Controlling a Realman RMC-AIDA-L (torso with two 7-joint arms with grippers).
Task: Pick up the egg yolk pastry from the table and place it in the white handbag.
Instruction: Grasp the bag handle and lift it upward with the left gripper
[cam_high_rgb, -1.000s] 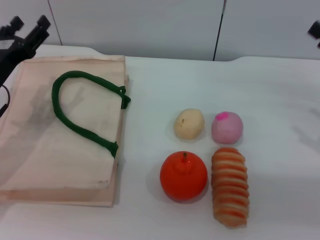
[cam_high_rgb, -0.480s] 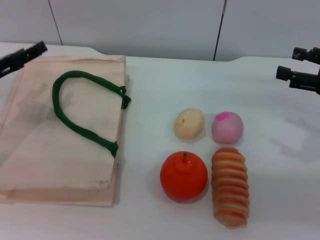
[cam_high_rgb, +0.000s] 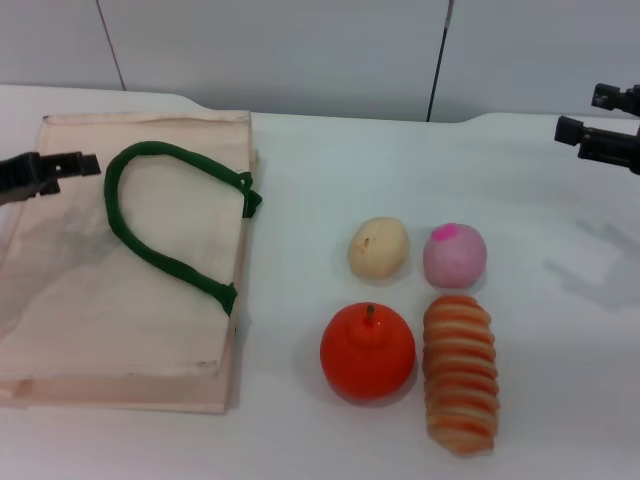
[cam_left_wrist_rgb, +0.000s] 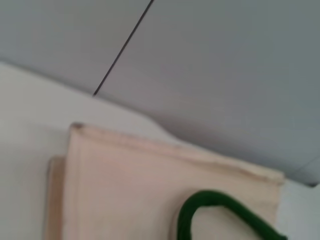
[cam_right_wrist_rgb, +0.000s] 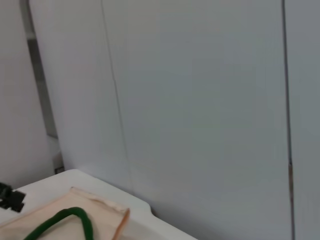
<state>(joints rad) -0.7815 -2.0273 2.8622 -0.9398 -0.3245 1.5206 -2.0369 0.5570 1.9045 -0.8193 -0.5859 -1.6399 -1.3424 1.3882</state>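
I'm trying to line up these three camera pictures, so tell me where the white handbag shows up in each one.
Head view: the white handbag lies flat on the table's left side, left of the food items.
Left wrist view: its far edge and corner fill the lower half.
Right wrist view: its far edge and two corners show at the bottom left.
Shared landmark: the green handle, also seen at and.

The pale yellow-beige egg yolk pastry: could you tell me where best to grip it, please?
Probably from above, fingers closing across the widest middle of the pale yellow-beige egg yolk pastry, front to back. The pink round ball crowds its right and the orange round fruit sits in front.
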